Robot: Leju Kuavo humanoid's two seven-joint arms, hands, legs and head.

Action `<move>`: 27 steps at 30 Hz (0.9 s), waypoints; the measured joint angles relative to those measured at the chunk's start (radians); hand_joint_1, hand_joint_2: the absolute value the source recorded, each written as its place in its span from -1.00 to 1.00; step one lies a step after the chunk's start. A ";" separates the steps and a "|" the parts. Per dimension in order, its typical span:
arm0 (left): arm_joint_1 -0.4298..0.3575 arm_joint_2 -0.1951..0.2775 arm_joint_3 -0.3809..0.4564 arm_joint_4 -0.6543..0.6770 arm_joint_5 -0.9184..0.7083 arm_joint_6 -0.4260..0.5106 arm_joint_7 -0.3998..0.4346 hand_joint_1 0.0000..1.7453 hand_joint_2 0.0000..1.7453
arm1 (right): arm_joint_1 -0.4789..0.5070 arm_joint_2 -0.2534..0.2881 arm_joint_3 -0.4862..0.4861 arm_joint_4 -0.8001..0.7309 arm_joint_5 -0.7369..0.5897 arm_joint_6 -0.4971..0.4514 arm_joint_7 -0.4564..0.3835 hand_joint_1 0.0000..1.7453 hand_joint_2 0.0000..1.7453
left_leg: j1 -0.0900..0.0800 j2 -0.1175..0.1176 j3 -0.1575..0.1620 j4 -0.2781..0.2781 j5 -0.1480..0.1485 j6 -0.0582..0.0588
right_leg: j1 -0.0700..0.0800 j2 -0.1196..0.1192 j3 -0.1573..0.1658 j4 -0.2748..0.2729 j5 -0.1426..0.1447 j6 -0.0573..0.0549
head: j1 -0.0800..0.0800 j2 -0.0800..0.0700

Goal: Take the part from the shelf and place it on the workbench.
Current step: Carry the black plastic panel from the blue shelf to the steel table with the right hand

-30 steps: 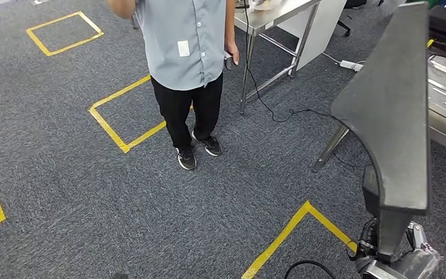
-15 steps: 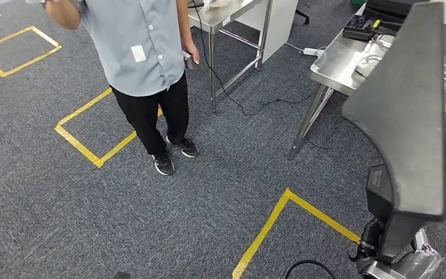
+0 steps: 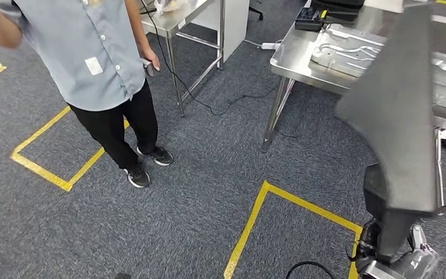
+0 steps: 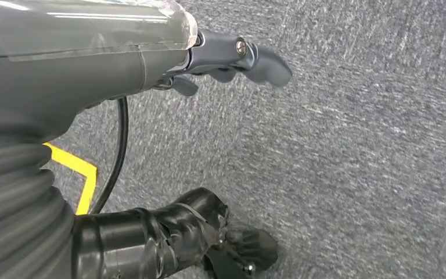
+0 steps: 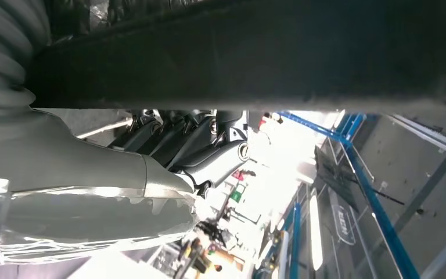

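Head view evenly lit from overhead, shadows soft; steel workbench (image 3: 302, 55) at upper right throws pale glare; left wrist view shows streaked motion blur across carpet (image 4: 354, 145); right wrist view dark along top, background at lower centre blown out and unfocused.

The right robot hand (image 3: 403, 258) sits at the lower right corner of the head view, its silvery wrist cover and a dark cable loop showing at the frame's bottom edge. It grips the lower end of the dark part (image 3: 398, 116), which stands upright and rises along the right side of the frame. In the right wrist view the grey thumb and darker fingers (image 5: 209, 157) curl up against the underside of the part near the frame's centre. The left robot hand (image 4: 238, 58) enters from the upper left of the left wrist view; its fingers are curled in and hold nothing.
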 joint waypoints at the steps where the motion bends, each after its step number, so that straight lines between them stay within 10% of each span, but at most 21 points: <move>1: 0.000 0.000 0.000 0.000 0.000 -0.002 -0.001 -1.00 1.00 | -0.001 0.000 0.000 0.000 0.000 0.000 0.000 0.96 1.00 | 0.002 0.014 0.003 -0.006 0.004 0.008 | 0.001 -0.025 -0.010 0.020 -0.014 0.005 | 0.001 0.000; 3: 0.002 0.000 0.001 0.000 0.000 -0.007 -0.002 -1.00 1.00 | -0.005 -0.002 0.000 0.000 0.000 0.000 0.000 0.96 1.00 | 0.002 0.041 0.005 -0.011 0.007 0.017 | 0.001 -0.086 -0.056 0.116 -0.069 0.013 | 0.003 0.000; 6: 0.006 0.000 0.001 0.000 0.000 -0.012 -0.003 -1.00 1.00 | -0.007 -0.006 0.001 0.003 0.000 0.000 0.001 0.96 1.00 | 0.000 0.084 0.006 -0.011 0.002 0.018 | -0.004 -0.109 -0.126 0.257 -0.117 0.024 | 0.004 0.000; 12: 0.002 0.000 0.002 0.000 0.000 -0.019 -0.008 -1.00 1.00 | -0.013 -0.010 0.004 0.006 0.000 0.000 0.006 0.96 1.00 | -0.008 0.147 0.028 -0.008 -0.020 -0.004 | 0.011 -0.194 0.011 -0.005 -0.003 0.002 | 0.004 0.000; 16: -0.001 0.000 0.002 0.000 0.000 -0.021 -0.009 -1.00 1.00 | -0.014 -0.012 0.006 0.008 0.000 0.000 0.009 0.96 1.00 | -0.006 0.135 0.028 0.017 -0.048 -0.025 | 0.006 -0.150 0.012 -0.018 0.001 -0.023 | 0.003 0.000; 18: 0.000 0.000 0.002 0.000 0.000 -0.021 -0.010 -1.00 1.00 | -0.016 -0.013 0.009 0.009 0.000 0.000 0.009 0.96 1.00 | -0.002 0.081 -0.018 0.119 -0.105 -0.032 | 0.003 -0.128 0.015 -0.023 0.004 -0.032 | 0.003 0.000; 21: 0.006 0.001 0.002 0.000 0.000 -0.022 -0.008 -1.00 1.00 | -0.017 -0.013 0.013 0.013 0.000 0.000 0.012 0.96 1.00 | -0.001 0.060 -0.097 0.263 -0.144 -0.035 | 0.004 -0.087 0.015 -0.018 0.002 -0.037 | 0.003 0.000; 25: 0.008 0.003 0.002 0.000 0.000 -0.022 -0.005 -1.00 1.00 | -0.018 -0.015 0.019 0.017 0.001 0.000 0.020 0.96 1.00 | 0.002 0.012 -0.032 0.072 -0.018 -0.026 | 0.004 -0.030 0.017 -0.007 -0.004 -0.029 | 0.003 0.000; 27: 0.006 0.004 0.002 0.000 0.000 -0.023 -0.004 -1.00 1.00 | -0.019 -0.016 0.022 0.017 0.002 0.000 0.024 0.96 1.00 | 0.000 -0.016 -0.011 0.015 -0.005 -0.018 | 0.002 -0.009 0.011 -0.004 -0.004 -0.016 | 0.003 0.000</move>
